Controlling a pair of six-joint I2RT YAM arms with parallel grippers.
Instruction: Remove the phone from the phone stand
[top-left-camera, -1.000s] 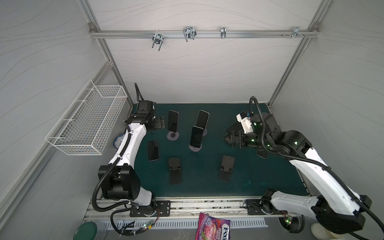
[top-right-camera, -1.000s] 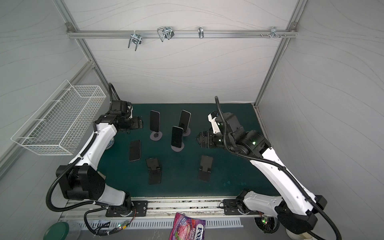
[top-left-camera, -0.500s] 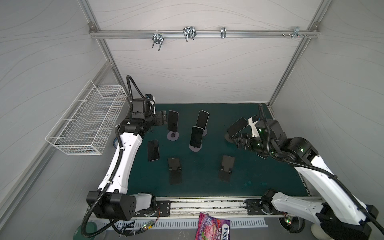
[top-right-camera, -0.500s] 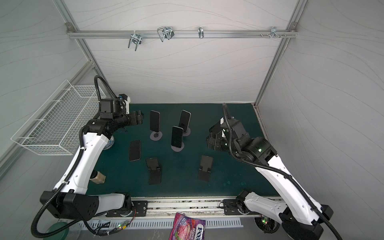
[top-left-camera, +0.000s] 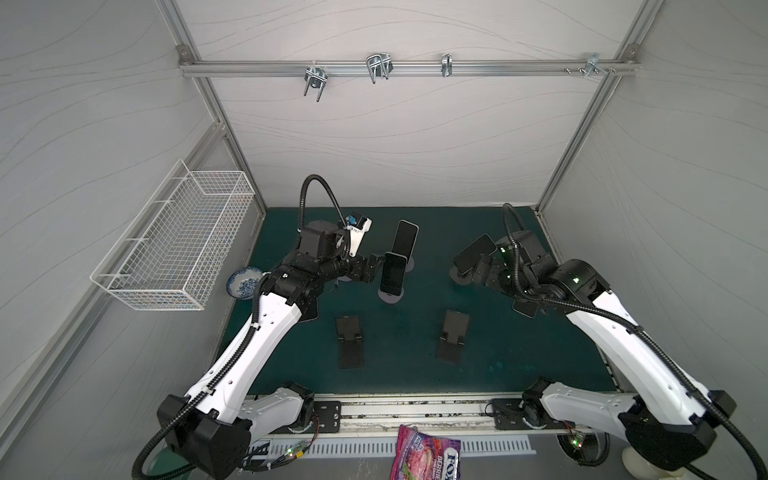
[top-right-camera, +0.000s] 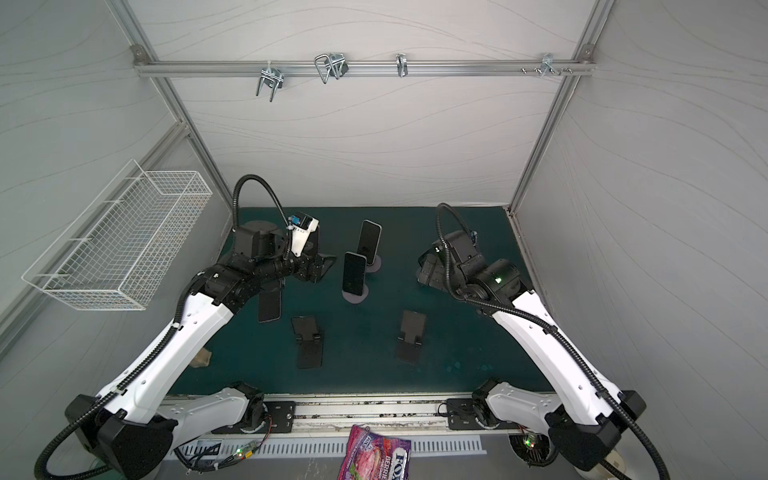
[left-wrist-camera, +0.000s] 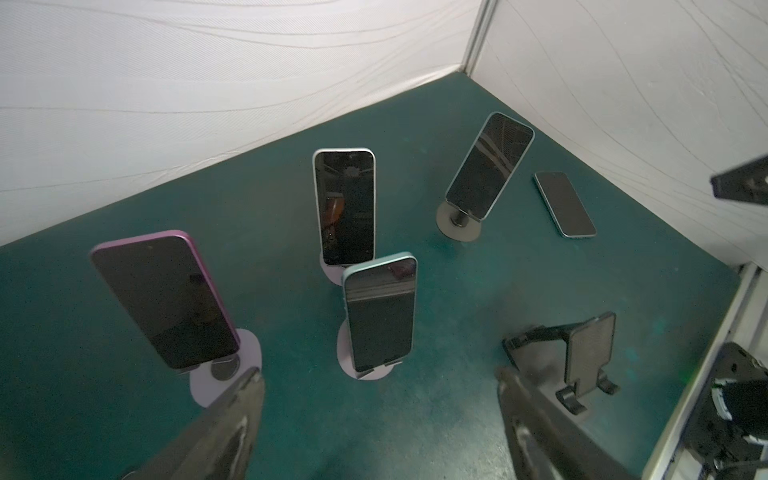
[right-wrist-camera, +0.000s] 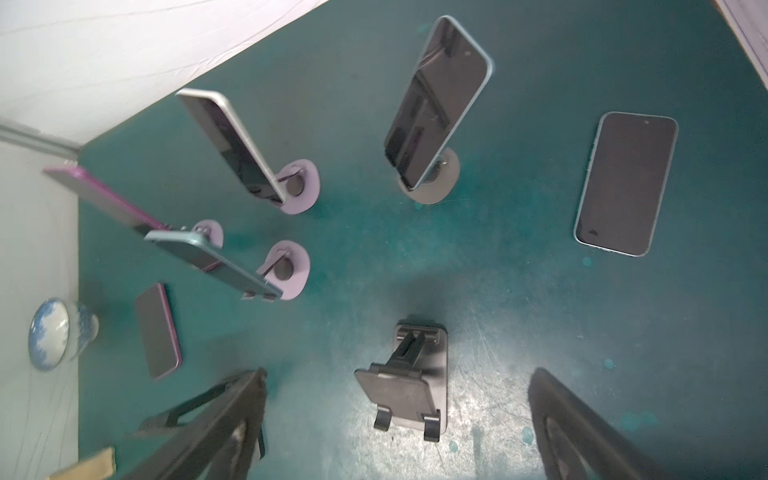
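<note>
White, wavy-grained walls close in a dark green desk (top-left-camera: 415, 374). Four phones lean on round stands: a purple phone (left-wrist-camera: 164, 299), a silver-edged phone (left-wrist-camera: 344, 208), a teal phone (left-wrist-camera: 380, 311) on its pale round stand (top-left-camera: 390, 297), and a fourth phone (top-left-camera: 474, 254) towards the right side. Two more lie flat on the desk, a purple flat phone (right-wrist-camera: 158, 330) at the left and a blue-edged flat phone (right-wrist-camera: 627, 183) at the right. A black folding stand (top-left-camera: 349, 338) and a second folding stand (top-left-camera: 453, 334) sit nearer the front edge. The left gripper (top-left-camera: 376, 266) hovers just beside the teal phone without touching it, jaws apart and holding nothing. The right gripper (right-wrist-camera: 397, 374) hangs near the fourth phone but clear of it, jaws spread wide and holding nothing. A blue-and-white bowl (top-left-camera: 245, 282) rests at the desk's left edge
</note>
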